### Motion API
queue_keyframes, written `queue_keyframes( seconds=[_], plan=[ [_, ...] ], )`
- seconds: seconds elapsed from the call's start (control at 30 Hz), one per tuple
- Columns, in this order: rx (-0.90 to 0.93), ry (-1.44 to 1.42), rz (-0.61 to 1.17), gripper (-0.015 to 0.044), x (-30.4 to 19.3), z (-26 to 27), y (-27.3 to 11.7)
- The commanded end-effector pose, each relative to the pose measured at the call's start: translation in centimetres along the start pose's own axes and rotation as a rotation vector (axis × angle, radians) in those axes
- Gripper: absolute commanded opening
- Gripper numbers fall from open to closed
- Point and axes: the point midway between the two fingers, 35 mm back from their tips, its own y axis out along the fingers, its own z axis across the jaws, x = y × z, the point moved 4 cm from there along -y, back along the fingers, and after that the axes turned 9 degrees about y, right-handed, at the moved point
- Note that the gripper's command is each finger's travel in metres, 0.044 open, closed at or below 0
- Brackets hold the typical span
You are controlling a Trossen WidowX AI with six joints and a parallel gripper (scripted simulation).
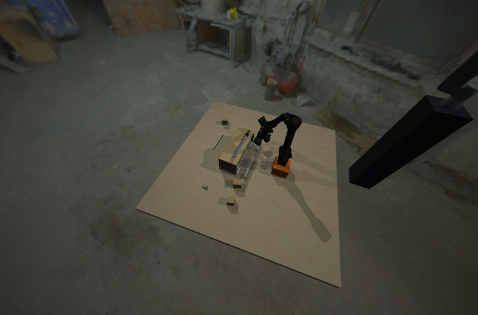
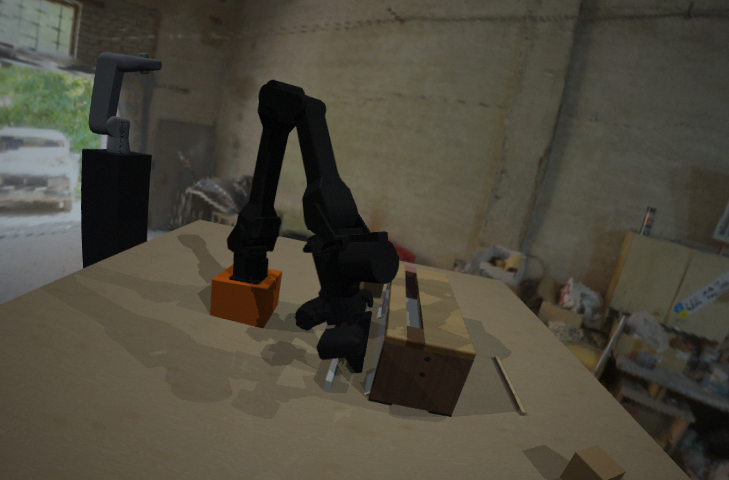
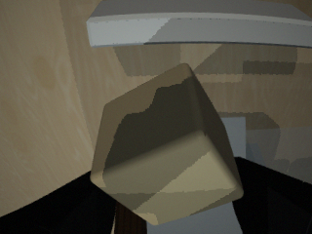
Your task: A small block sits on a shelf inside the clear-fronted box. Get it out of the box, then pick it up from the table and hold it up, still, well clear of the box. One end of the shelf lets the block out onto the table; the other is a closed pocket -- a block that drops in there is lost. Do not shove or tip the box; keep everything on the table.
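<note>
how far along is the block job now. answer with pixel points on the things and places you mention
Done: the block (image 3: 168, 146) is out of the clear-fronted box (image 1: 229, 150) (image 2: 424, 370), down in front of it beside a pale rail (image 2: 331, 374) (image 3: 195, 33).
In hand: the hand (image 2: 345, 362) (image 3: 172, 172) is shut on the block, low by the table.
Left: raise it well clear of the box and hold it still.

Readable text: none | white banner at exterior view's right: lettering too blurred to read
</note>
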Motion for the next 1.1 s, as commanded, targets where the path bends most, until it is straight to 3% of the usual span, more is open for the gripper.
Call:
queue_keyframes(
  seconds=[0.0,0.27,1.07],
  plan=[
    [0.008,0.004,0.009,0.0,-0.9,0.1,-1.9],
    [0.023,0.03,0.009,0.0,-1.3,-0.3,-2.9],
    [0.178,0.394,0.106,0.0,-2.0,-5.1,-11.7]
  ],
)
